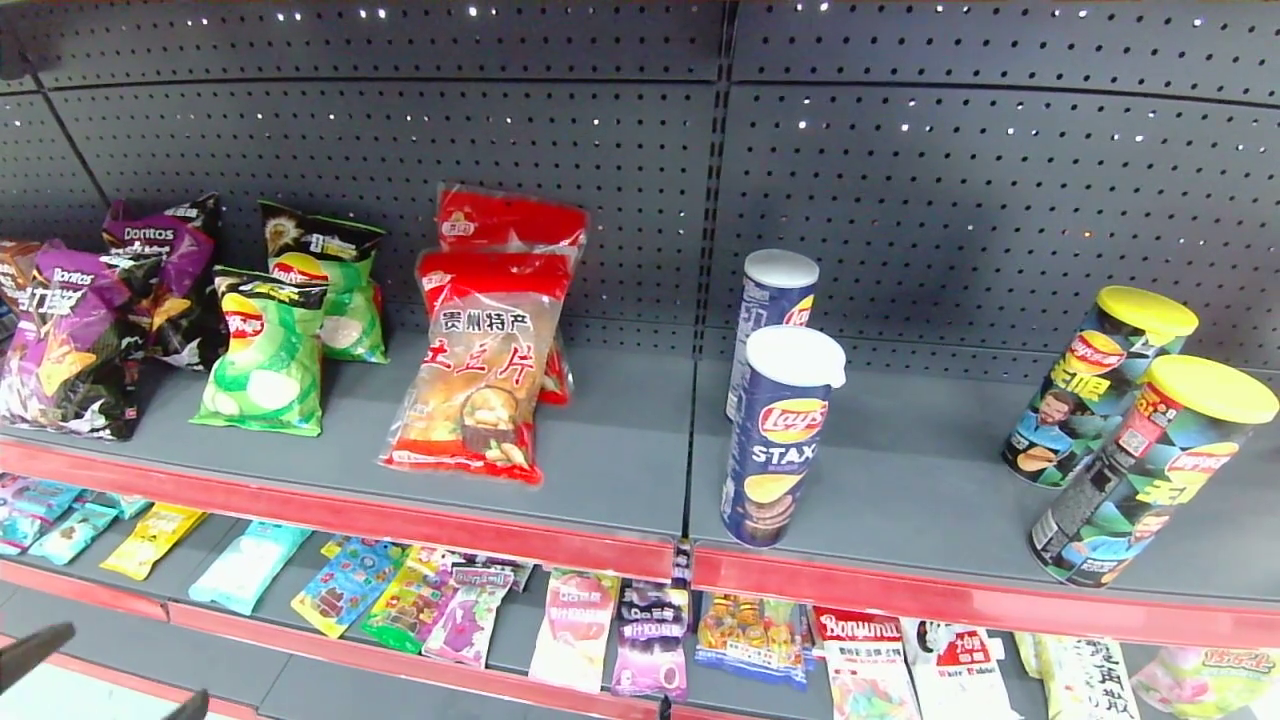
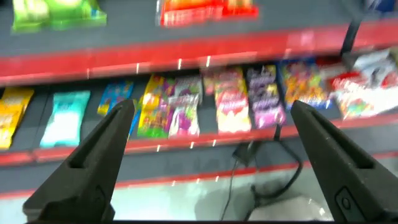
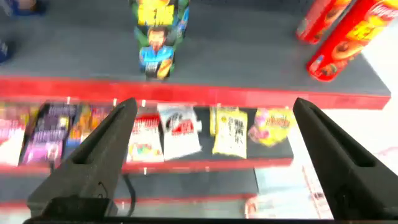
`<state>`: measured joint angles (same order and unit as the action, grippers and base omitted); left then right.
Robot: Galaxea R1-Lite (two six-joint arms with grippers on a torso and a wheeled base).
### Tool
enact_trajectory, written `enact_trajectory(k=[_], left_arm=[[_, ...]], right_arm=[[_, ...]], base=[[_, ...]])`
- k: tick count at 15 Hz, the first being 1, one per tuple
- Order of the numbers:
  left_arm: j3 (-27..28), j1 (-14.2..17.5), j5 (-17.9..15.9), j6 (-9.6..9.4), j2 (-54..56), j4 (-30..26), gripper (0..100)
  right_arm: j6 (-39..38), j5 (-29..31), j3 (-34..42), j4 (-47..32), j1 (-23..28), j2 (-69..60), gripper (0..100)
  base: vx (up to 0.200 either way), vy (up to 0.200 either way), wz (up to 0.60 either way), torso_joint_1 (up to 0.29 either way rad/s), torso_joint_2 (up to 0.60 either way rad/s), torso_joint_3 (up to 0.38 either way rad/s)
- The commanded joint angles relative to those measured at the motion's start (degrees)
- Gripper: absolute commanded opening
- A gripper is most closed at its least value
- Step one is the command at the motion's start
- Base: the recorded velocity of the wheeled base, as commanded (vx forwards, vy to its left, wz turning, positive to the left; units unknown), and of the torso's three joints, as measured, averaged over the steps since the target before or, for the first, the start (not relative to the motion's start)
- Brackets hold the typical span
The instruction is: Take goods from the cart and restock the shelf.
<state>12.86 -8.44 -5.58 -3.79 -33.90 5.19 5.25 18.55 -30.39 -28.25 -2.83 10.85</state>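
Note:
The grey shelf (image 1: 900, 480) with a red front edge carries purple chip bags (image 1: 70, 340), green chip bags (image 1: 265, 350), red snack bags (image 1: 480, 380), two blue cans (image 1: 780, 440) and two yellow-lidded cans (image 1: 1150, 470). My left gripper (image 2: 211, 107) is open and holds nothing. It hangs low in front of the lower shelf's candy packets (image 2: 186, 106), and its fingertips poke into the head view's bottom left corner (image 1: 115, 675). My right gripper (image 3: 214, 102) is open and holds nothing, below a yellow-lidded can (image 3: 158, 37).
Bare shelf space lies between the blue cans and the yellow-lidded cans. Red cans (image 3: 348, 34) stand at the shelf's far right end. Small packets (image 1: 450, 600) line the lower shelf. A dark cable (image 2: 261, 174) lies on the pale floor.

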Motion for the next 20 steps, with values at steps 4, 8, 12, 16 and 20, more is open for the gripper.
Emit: enact_trajectory(k=[4,8,12,16,20], left_arm=[[16.7,-17.1,14.1,12.40,-48.6,30.8,100],[31.2,-23.3,14.6,15.57,-58.8,16.8,100],[36.0,-27.8,14.7,15.92,-65.8,14.3,100],[39.4,-32.3,15.1,17.15,-72.4,14.3,100],[44.4,-33.1,15.7,17.77,-77.3,13.6,100]], right_arm=[[0.9,-0.6,11.1,9.7,0.1,-0.7,100],[2.2,-3.1,13.7,9.9,0.1,-1.8,100],[2.1,-3.2,14.3,10.0,0.1,-2.0,100],[2.0,-3.2,14.3,10.0,0.1,-2.0,100],[2.0,-3.2,14.3,10.0,0.1,-1.9,100]], base=[[0.000,0.000,0.00,0.000,0.00,0.000],[0.000,0.000,0.00,0.000,0.00,0.000],[0.000,0.000,0.00,0.000,0.00,0.000],[0.000,0.000,0.00,0.000,0.00,0.000],[0.000,0.000,0.00,0.000,0.00,0.000]])
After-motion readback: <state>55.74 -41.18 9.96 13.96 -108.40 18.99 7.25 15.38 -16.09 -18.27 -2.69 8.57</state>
